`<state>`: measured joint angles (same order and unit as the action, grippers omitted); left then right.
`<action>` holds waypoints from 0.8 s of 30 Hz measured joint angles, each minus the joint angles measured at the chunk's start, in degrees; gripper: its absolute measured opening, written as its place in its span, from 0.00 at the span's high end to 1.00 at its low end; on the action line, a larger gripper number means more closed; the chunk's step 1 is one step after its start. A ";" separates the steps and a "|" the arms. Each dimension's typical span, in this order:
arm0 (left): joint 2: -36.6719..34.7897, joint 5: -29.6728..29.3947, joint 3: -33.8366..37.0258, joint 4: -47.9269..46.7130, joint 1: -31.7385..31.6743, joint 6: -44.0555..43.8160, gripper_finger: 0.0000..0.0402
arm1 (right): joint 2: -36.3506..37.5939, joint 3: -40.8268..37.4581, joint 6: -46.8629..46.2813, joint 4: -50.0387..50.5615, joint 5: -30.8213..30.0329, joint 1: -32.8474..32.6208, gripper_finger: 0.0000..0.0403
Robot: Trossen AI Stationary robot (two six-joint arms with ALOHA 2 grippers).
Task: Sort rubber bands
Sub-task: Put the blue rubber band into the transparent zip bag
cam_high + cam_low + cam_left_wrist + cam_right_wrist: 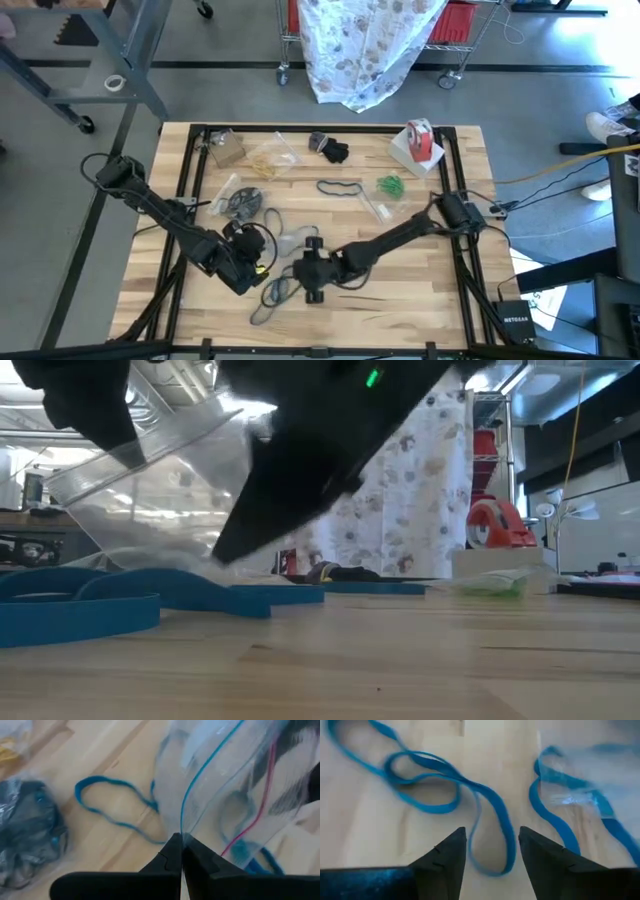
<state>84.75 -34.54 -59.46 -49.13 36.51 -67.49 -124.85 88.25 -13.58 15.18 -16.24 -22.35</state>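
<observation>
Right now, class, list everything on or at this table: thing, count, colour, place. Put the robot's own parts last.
blue rubber bands: several, teal-blue, loose at the near middle; one more mid-table
green rubber bands: one clump, right of centre
black glove: one, far middle
tan rubber bands: one bagged bunch, far left of centre
clear bag: one, lifted near the middle
tape roll: one, red-and-white, far right
table: one, pale wood
left gripper: shut on the clear bag
right gripper: open, over a blue band
</observation>
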 joint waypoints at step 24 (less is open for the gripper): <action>0.00 -0.07 0.00 -2.88 -0.48 3.52 1.00 | -5.33 0.06 0.76 -8.34 11.51 5.51 0.34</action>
<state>84.75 -34.61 -59.46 -52.01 36.03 -63.96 -130.19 88.30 -12.83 6.84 -4.72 -16.84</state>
